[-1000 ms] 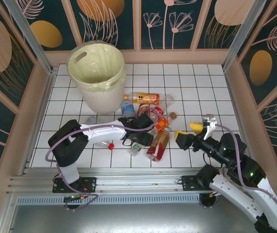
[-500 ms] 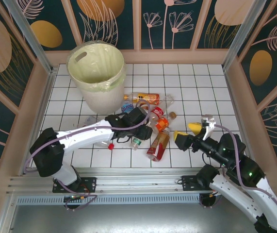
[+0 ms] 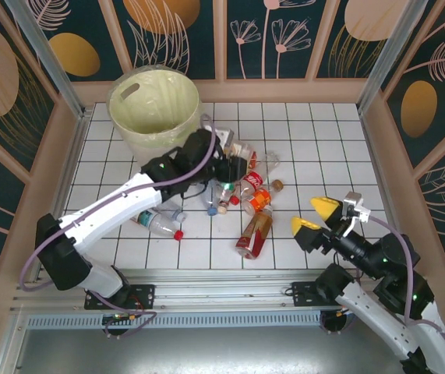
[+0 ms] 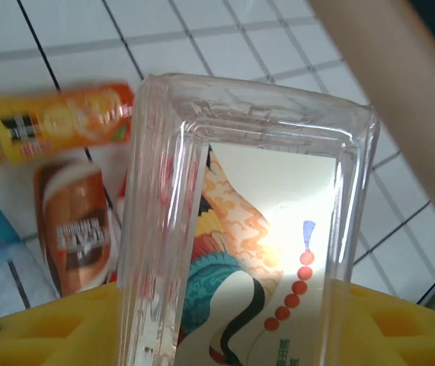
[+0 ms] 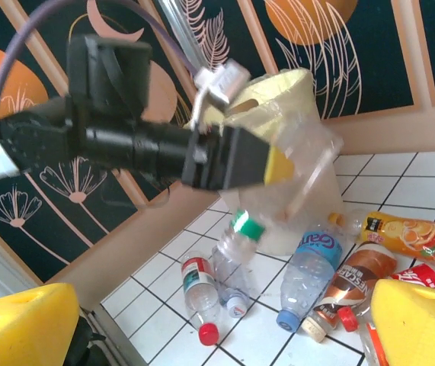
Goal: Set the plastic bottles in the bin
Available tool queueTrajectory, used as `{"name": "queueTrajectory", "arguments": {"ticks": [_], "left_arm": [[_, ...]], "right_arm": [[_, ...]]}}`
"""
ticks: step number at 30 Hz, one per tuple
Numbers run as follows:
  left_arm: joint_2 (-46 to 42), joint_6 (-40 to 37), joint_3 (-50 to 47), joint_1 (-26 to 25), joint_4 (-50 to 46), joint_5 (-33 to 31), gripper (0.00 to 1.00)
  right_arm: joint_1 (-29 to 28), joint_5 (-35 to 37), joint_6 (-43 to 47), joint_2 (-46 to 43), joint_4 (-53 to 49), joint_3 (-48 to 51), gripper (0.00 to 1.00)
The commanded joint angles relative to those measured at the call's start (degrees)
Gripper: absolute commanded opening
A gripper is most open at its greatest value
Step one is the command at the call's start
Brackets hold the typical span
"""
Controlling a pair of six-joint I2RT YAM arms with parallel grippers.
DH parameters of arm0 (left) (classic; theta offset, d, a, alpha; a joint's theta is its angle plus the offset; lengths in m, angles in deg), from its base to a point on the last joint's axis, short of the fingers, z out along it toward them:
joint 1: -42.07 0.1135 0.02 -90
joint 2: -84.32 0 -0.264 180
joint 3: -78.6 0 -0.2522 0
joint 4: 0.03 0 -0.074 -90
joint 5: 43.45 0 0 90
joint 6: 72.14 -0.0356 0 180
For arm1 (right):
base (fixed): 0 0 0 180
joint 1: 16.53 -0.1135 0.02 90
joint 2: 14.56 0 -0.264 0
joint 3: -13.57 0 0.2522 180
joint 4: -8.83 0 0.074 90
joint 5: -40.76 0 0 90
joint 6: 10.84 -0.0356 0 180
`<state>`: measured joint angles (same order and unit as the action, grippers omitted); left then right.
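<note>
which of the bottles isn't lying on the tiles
The clear square-sided plastic bottle clamped in the left gripper, held in the air; all the other bottles lie on the white tiled table.

- White tiled tabletop (image 3: 323, 140), dark grid lines.
- Teal leaf-patterned wall panels (image 3: 284, 35) from 9 through 12 to 3 o'clock.
- Metal rail (image 3: 222, 296) at 6 o'clock.

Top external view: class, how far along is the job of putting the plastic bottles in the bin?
Done: nothing visible yet; the bin looks empty inside. In hand: the left gripper holds one clear bottle above the table near the bin. Left: a pile of bottles on the tiled table, plus stray bottles by the left arm. The right gripper is open and empty.
</note>
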<state>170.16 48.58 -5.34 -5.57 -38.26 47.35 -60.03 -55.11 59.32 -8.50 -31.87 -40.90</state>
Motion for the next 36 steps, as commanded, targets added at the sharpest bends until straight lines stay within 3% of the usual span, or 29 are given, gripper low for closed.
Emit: {"name": "queueTrajectory", "arguments": {"ticks": [1, 11, 15, 23, 36], "left_arm": [[-0.35, -2.72, 7.99, 2.9, -4.49, -1.96, 0.59], [5.72, -9.32, 31.72, 15.55, -14.5, -6.26, 0.6], [8.29, -10.85, 36.19, 20.7, -15.72, -7.22, 0.6], [11.5, -12.13, 34.11, 28.71, -14.22, -4.14, 0.59], [19.39, -14.0, 29.91, 30.24, -13.27, -2.66, 0.6]], "right_arm": [[-0.2, 0.68, 0.69, -0.73, 2.07, 1.4, 0.99], [-0.23, 4.28, 0.0, -1.06, 0.75, 1.51, 0.99], [-0.21, 4.2, -0.42, -1.05, 0.59, 1.66, 0.99], [-0.26, 5.32, -0.44, -0.97, 0.4, 1.69, 0.99], [-0.2, 5.79, -0.51, 0.26, 0.1, 1.6, 0.99]]}}
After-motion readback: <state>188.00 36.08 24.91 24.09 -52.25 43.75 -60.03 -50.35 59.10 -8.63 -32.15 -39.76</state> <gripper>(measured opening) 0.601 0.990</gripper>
